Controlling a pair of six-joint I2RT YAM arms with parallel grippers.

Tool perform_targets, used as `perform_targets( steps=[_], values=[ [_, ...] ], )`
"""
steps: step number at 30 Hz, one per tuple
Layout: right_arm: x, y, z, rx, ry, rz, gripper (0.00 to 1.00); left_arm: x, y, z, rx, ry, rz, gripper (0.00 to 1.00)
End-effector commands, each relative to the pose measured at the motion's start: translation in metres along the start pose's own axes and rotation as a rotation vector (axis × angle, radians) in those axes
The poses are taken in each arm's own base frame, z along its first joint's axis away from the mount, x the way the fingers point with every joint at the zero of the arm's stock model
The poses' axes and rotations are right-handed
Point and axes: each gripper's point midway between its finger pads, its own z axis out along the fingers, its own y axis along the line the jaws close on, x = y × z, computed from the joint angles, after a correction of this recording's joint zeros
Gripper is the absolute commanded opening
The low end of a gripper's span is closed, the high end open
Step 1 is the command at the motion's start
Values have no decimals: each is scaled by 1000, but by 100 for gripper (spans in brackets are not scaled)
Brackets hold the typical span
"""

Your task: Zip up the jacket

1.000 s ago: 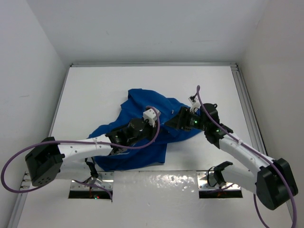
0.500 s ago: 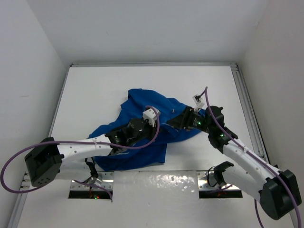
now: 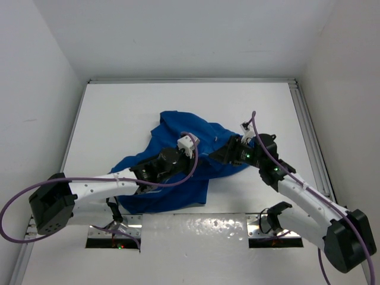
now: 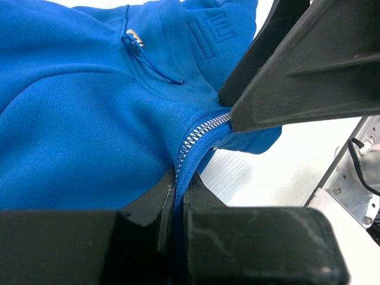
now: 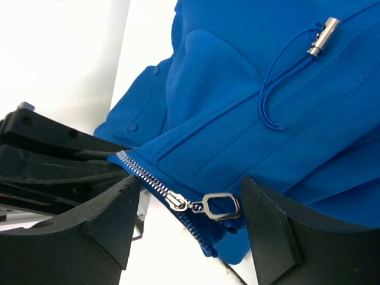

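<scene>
We see a crumpled royal-blue jacket (image 3: pixel 178 127), silvery zipper (image 4: pixel 199 132) clenched in our left tool (image 4: pixel 180 181), its pull (image 5: pixel 221 206) lying inside our released right tool (image 5: pixel 189 191).

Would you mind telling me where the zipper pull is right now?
In the right wrist view, the zipper pull sits low at centre on the jacket's zipper edge, between the right gripper's open fingers.
</scene>
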Motion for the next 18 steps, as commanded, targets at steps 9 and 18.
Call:
perform_targets(
  steps=[9,18],
  values=[
    [-2,45,-4,-248,-4,44,69,-38,-17,-5,60,-122,-11,0],
    [-8,50,-13,-263,-63,36,62,-37,-19,-6,73,-127,-10,0]
  ],
)
